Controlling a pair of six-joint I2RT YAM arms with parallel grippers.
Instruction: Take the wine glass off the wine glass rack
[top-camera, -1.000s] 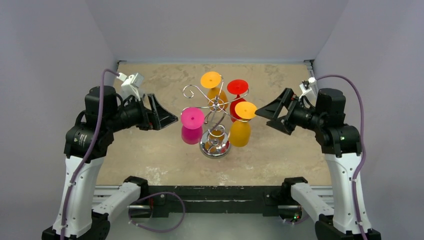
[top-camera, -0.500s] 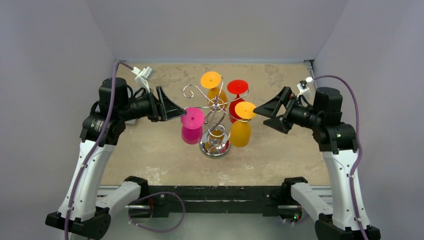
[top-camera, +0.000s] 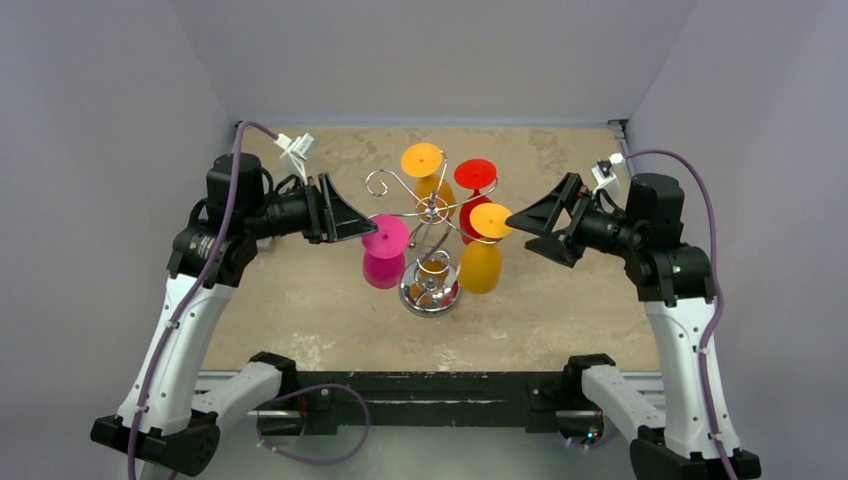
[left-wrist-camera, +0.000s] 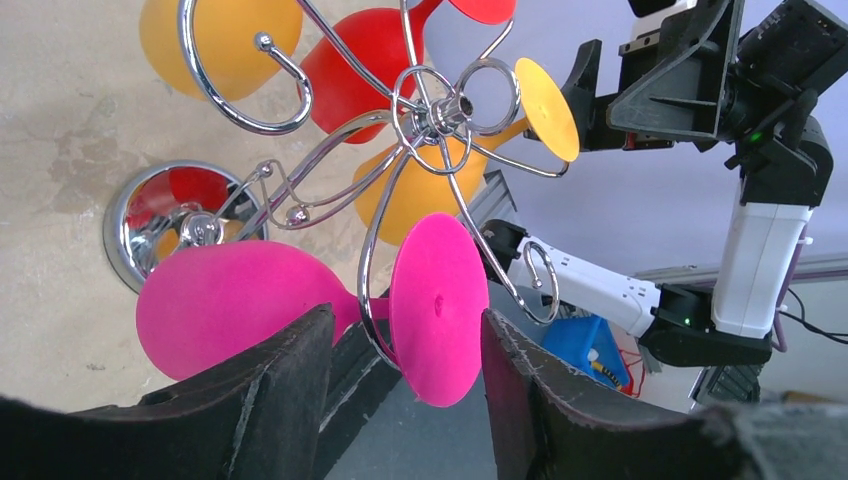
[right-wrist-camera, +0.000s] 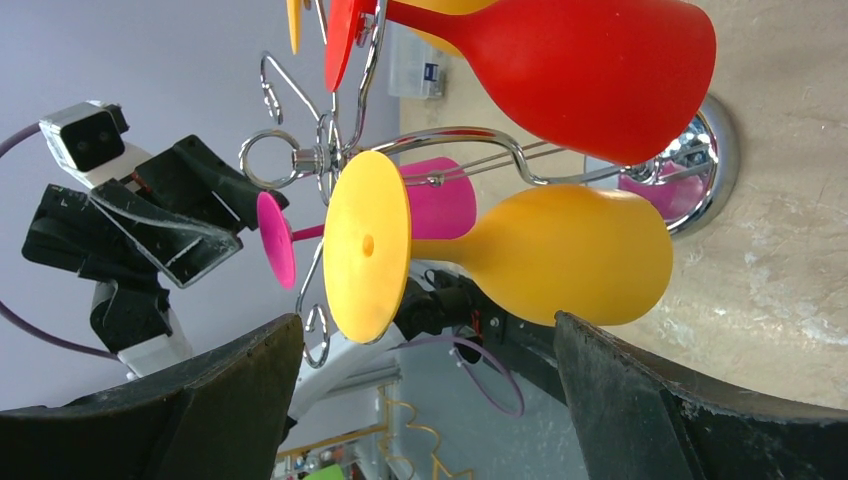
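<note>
The chrome wine glass rack (top-camera: 432, 213) stands mid-table with several glasses hanging upside down from it. The pink glass (top-camera: 384, 262) hangs on its left arm, a yellow glass (top-camera: 481, 264) on its right. My left gripper (top-camera: 358, 214) is open at the pink glass's foot disc. In the left wrist view the pink foot (left-wrist-camera: 438, 308) sits between the open fingers (left-wrist-camera: 285, 385), touching neither. My right gripper (top-camera: 518, 222) is open, level with the yellow glass's foot (right-wrist-camera: 366, 247), which is just ahead of its fingers (right-wrist-camera: 610, 390).
An orange glass (top-camera: 425, 172) and a red glass (top-camera: 473, 190) hang on the rack's far side. The rack's round chrome base (top-camera: 429, 296) rests on the tan table top (top-camera: 300, 300). Grey walls close in left, right and behind.
My left arm has swung right and forward, bringing its open gripper up to the pink glass's foot. My right gripper has edged slightly toward the yellow glass.
</note>
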